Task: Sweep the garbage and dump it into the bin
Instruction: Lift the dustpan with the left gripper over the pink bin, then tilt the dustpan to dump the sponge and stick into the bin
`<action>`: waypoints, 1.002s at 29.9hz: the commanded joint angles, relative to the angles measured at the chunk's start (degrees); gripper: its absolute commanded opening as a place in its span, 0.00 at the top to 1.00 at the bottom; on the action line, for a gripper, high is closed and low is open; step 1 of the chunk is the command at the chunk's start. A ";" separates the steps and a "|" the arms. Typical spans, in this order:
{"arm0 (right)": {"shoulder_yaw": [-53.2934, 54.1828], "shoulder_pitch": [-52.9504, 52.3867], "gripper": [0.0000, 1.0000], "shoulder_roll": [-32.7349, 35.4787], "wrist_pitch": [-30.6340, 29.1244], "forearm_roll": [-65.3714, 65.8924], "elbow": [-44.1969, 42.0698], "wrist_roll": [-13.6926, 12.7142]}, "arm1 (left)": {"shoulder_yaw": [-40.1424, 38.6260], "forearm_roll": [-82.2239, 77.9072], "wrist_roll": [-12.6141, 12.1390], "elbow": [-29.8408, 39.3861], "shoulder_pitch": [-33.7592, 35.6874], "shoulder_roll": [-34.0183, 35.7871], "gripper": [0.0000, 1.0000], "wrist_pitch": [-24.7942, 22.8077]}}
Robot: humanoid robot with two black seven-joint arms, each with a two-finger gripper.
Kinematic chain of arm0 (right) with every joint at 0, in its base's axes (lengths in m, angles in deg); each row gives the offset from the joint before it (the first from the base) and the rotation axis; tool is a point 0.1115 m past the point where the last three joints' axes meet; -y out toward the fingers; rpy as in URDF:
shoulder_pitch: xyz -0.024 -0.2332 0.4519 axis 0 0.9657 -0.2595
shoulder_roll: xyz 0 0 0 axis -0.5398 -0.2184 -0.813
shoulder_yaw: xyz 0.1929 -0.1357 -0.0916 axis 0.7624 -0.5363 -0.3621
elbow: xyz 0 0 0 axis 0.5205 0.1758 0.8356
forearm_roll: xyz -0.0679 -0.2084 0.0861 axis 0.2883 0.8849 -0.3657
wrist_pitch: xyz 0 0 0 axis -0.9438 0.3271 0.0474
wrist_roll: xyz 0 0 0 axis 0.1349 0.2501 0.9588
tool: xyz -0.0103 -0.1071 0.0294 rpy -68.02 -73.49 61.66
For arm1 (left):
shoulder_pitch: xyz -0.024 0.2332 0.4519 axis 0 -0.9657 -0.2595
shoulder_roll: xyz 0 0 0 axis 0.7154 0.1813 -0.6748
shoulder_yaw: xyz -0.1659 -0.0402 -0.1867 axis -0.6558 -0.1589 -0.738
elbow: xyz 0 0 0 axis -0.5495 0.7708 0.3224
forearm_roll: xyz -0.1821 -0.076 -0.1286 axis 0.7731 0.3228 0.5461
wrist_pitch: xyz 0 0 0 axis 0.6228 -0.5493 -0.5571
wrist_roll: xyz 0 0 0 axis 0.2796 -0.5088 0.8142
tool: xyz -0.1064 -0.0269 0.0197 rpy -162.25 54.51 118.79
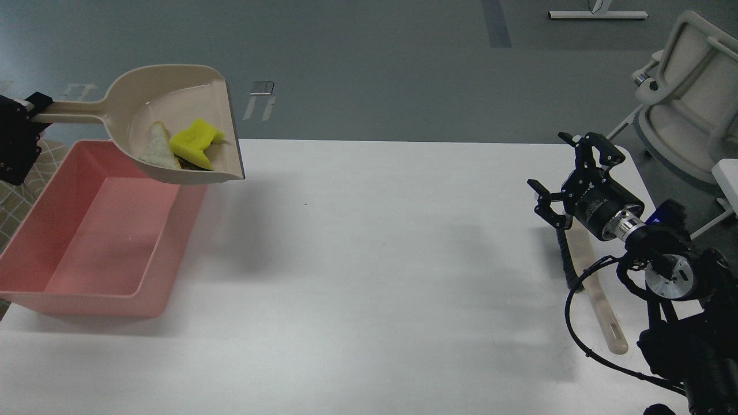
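Seemingly, left end effector (36,108) cropped, clasping dustpan (173,124).

White table (369,276), pink bin (86,253) at its left, brush (599,300) at right.

— What sort of place was it?

— A lab or test room, as far as I could tell. I stood at a plain white table (403,259) on a bare grey floor (357,63) marked with tape strips (262,87).

— Anything else pointing that way?

— Beyond the table's far right corner stood a pale moulded chair (686,92), and a white stand foot (597,15) lay further back. My own black right arm (674,276), cables exposed, reached over the table's right edge.
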 commanded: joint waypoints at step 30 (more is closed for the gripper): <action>-4.46 -11.55 0.00 -1.55 0.00 0.36 -11.02 20.13 | 0.26 3.56 0.00 -16.74 -1.17 1.01 0.86 -10.58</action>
